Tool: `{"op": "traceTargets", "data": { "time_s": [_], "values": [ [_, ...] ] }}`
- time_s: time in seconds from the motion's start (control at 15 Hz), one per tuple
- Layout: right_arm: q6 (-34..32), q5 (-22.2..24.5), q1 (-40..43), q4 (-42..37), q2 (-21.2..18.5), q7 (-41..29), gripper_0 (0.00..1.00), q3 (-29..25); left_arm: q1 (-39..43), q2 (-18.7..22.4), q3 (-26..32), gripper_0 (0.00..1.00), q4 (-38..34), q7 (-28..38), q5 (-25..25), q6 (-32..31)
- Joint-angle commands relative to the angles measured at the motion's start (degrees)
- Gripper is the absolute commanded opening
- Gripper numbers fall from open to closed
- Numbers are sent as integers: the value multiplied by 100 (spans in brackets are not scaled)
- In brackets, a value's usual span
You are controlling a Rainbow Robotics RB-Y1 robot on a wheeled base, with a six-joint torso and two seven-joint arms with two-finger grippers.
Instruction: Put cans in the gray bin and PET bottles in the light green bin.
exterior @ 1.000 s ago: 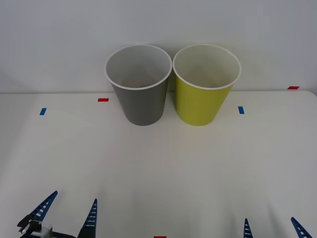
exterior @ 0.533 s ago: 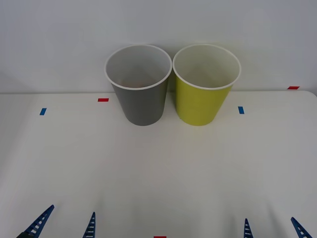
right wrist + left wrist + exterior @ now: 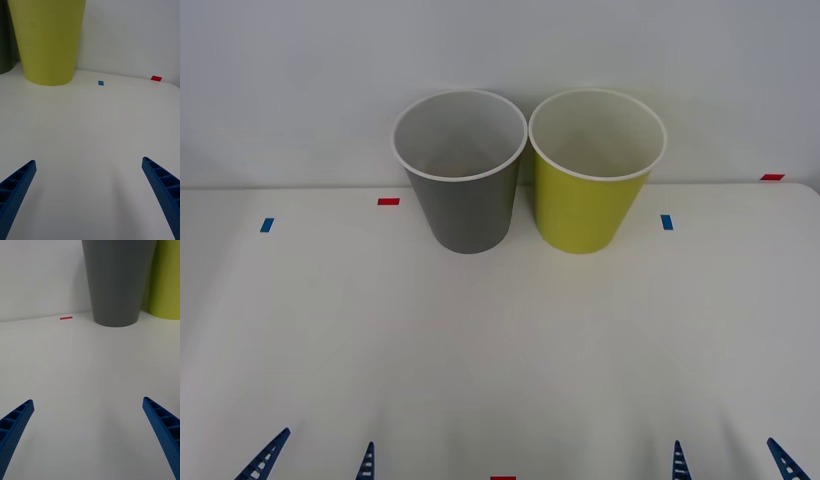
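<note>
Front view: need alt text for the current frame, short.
Two tall tapered bins stand side by side at the far edge of a white table, the gray bin on the left and the light green bin on the right. Both open blue tools sit at the near edge: left tool, right tool.

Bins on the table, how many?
2. The gray bin stands at the far edge of the table, on the robot's left; the green bin stands right beside it, on the robot's right. Their rims nearly touch. Nothing could hide a third.
</note>
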Motion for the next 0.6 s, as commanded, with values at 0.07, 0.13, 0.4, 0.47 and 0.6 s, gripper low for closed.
{"op": "traceTargets", "data": {
  "time_s": [0.07,0.13,0.4,0.47,0.6],
  "values": [
    [0,0,0,0,0,0,98,0,0,-2,0,100,1,2,7,-1],
    [0,0,0,0,0,0,98,0,0,-2,0,100,1,2,7,-1],
    [0,0,0,0,0,0,98,0,0,-2,0,100,1,2,7,-1],
    [0,0,0,0,0,0,98,0,0,-2,0,100,1,2,7,-1],
    [0,0,0,0,0,0,98,0,0,-2,0,100,1,2,7,-1]
  ]
}}
